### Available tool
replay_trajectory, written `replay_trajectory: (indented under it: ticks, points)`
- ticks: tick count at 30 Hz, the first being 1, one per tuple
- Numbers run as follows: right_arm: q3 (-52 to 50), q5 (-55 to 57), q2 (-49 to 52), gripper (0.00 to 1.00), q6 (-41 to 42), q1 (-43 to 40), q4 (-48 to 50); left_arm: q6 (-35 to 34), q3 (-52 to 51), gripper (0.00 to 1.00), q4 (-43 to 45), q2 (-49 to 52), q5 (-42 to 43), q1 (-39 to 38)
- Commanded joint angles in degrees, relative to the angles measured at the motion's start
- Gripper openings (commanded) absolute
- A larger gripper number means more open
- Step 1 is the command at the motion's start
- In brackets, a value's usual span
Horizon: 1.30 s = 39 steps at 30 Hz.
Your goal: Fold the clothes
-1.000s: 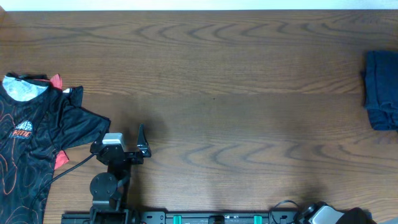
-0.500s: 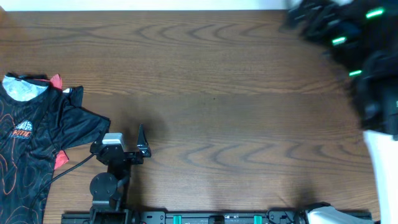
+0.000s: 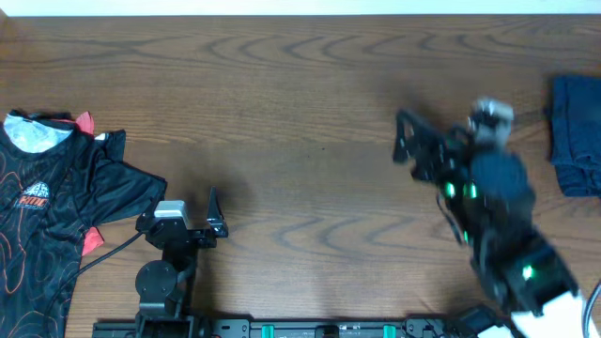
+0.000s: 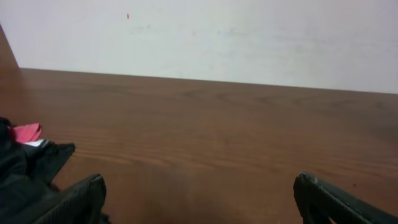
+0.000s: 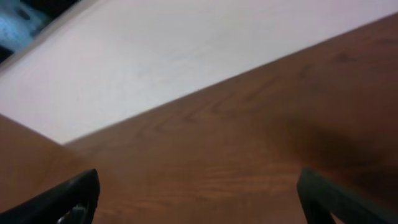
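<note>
A folded navy-blue garment [image 3: 575, 136] lies at the table's right edge. A black shirt with red print [image 3: 47, 216] is spread out at the far left, and its edge [image 4: 25, 171] shows in the left wrist view. My left gripper [image 3: 178, 211] is raised just right of that shirt, open and empty [image 4: 199, 199], its jaws wide over bare wood. My right gripper [image 3: 404, 141] is blurred over the table, left of the navy garment and apart from it. It is open with nothing between its fingers [image 5: 199, 196].
The brown wooden table [image 3: 310, 94] runs back to a white wall [image 4: 249, 37]. The left arm's base [image 3: 160, 282] and a mounting rail [image 3: 319, 329] stand along the front edge. The right arm [image 3: 507, 235] reaches in from the front right corner.
The right arm has swung from the far right corner down to mid-table, uncovering the navy garment. The left arm and both garments have not moved.
</note>
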Motion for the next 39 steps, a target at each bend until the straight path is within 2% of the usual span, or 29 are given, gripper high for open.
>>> replay_trajectory:
  ticks: [1, 10, 14, 19, 25, 31, 39]
  points:
    - [-11.21, 3.13, -8.59, 0.99, 1.88, 0.35, 3.72, -0.48, -1.05, 0.98, -2.16, -0.39, -1.03, 0.09]
    - [-29.03, 3.89, -27.47, 0.99, 1.38, -5.09, 5.07, -0.48, -1.05, 0.98, -2.16, -0.39, -1.03, 0.09]
    - [-32.57, 2.49, -31.63, 0.99, -6.01, -7.80, 3.61, -0.48, -1.05, 0.98, -2.16, -0.39, -1.03, 0.09]
    - [-32.76, -6.54, -36.26, 0.99, -23.39, -10.45, 1.70, -0.48, -1.05, 0.98, -2.16, -0.39, -1.03, 0.09]
    - [-33.20, -7.06, -39.47, 0.99, -32.39, -13.42, 1.46, -0.48, -1.05, 0.98, -2.16, -0.39, -1.03, 0.09]
    - [-35.98, -7.52, -41.51, 0.99, -34.38, -16.09, 4.63, -0.48, -1.05, 0.98, -2.16, -0.39, -1.03, 0.09]
    - [-41.44, -16.61, -45.90, 0.99, -34.23, -24.09, 8.94, -0.48, -1.05, 0.98, -2.16, -0.39, -1.03, 0.09]
